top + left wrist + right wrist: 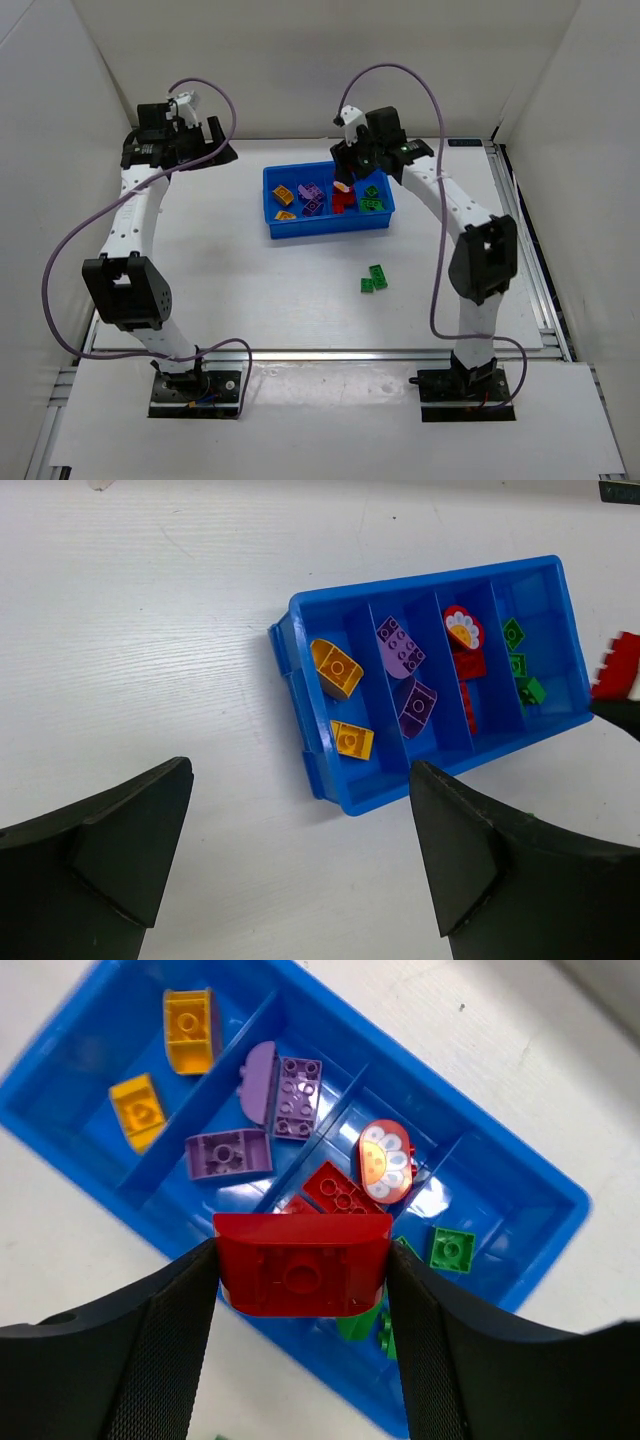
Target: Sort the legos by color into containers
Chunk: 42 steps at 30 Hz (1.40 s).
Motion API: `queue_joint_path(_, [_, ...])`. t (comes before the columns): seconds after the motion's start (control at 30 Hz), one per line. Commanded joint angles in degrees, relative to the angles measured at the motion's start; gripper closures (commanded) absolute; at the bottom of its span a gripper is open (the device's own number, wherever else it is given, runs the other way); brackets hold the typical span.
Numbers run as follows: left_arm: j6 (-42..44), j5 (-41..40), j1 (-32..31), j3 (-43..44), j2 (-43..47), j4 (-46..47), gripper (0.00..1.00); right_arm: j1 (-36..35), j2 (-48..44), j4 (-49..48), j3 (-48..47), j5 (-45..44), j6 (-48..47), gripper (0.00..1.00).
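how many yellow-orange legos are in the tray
2, both in the leftmost compartment of the tray in the left wrist view: one yellow-orange lego toward its far end, the other toward its near end. None appear hidden.

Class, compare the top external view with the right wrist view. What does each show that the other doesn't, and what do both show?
Only top external: loose green legos on the table beside the blue tray, and the left arm. Only right wrist: the hollow underside of the red lego clamped in the right claw. Both: the tray's yellow-orange legos and purple legos in separate compartments.
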State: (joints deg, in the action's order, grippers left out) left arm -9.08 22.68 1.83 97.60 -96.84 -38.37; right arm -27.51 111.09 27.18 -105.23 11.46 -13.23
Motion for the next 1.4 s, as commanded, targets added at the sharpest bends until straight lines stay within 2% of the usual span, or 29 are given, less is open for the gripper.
queue_joint_path(0.0, [0.7,5.3,0.4,0.4,2.7,0.5,0.01,1.3,7.2,3.2,-6.8,3.0,1.1,0.67])
queue_joint_path(0.27, [2.4,6.1,0.8,-0.1,3.0,0.3,0.01,2.5,17.4,4.7,-14.0,4.9,2.1,0.64])
queue_joint_path(0.4, [2.8,7.5,0.8,-1.0,3.0,0.3,0.01,2.1,19.3,5.7,-15.4,5.2,1.3,0.52])
queue_joint_path(0.47, [2.8,8.0,0.7,-1.3,2.8,0.4,0.00,1.8,19.7,6.0,-15.4,5.2,0.5,0.35])
queue_joint_path(0.53, [3.1,9.4,0.8,-1.4,2.6,0.3,0.01,1.4,19.4,6.0,-15.2,5.4,0.1,0.25])
queue_joint_path(0.63, [3.7,11.6,0.5,-1.4,2.8,0.5,0.01,1.1,17.2,5.1,-13.7,5.1,-0.1,0.17])
queue_joint_path(0.8, [7.7,12.2,-1.7,-1.9,4.8,0.5,0.00,0.7,12.3,6.1,-13.2,4.2,-1.2,0.16])
queue_joint_path(0.83, [8.8,15.8,-1.7,-2.1,5.3,0.5,0.00,0.9,11.3,6.8,-13.0,3.7,-1.5,0.16])
queue_joint_path(0.9, [10.9,19.3,-5.0,-2.3,6.0,0.3,0.01,1.7,6.6,8.2,-11.5,3.7,-2.1,0.17])
queue_joint_path(0.93, [13.3,22.5,-5.8,-2.8,6.7,0.3,0.01,3.1,4.2,8.4,-7.7,4.3,-2.2,0.17])
queue_joint_path(1.07, [18.1,24.5,-12.0,-7.2,9.6,-0.8,0.01,8.8,-10.0,9.6,5.2,3.4,-4.9,0.17])
queue_joint_path(1.17, [21.5,23.3,-20.8,-12.6,11.5,-1.6,0.01,15.8,-21.7,12.8,13.9,2.2,-7.8,0.17])
queue_joint_path(1.2, [22.5,22.6,-23.4,-14.0,11.8,-1.6,0.01,17.9,-23.9,13.4,16.0,2.0,-8.5,0.17])
queue_joint_path(1.23, [23.6,22.1,-29.0,-16.6,12.1,-1.6,0.01,20.0,-25.7,14.6,19.8,1.8,-9.3,0.17])
queue_joint_path(1.37, [31.0,19.4,-41.4,-21.4,11.1,-2.4,0.01,33.3,-34.0,16.8,28.6,2.7,-11.0,0.17])
